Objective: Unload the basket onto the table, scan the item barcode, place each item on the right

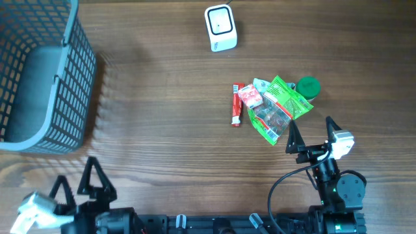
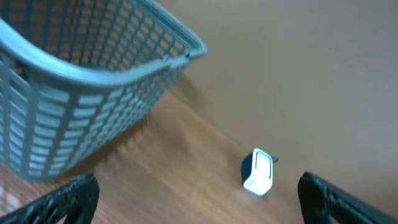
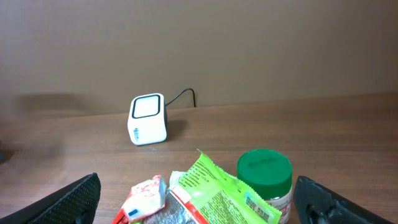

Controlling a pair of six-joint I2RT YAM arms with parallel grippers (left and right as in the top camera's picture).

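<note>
Green packet (image 1: pixel 286 101) lying diagonal, upper end near green lid (image 1: pixel 308 86), left hand (image 1: pixel 78 182) spread, right hand (image 1: pixel 312 127) spread

Matt wood-grain table (image 1: pixel 162 130), grey plastic lattice basket (image 1: pixel 39 78), glossy green packet (image 1: pixel 283 104).

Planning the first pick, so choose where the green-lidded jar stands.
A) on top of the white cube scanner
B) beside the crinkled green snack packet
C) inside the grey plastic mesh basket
B: the green-lidded jar stands on the wooden table, right beside the crinkled green snack packet.
</note>
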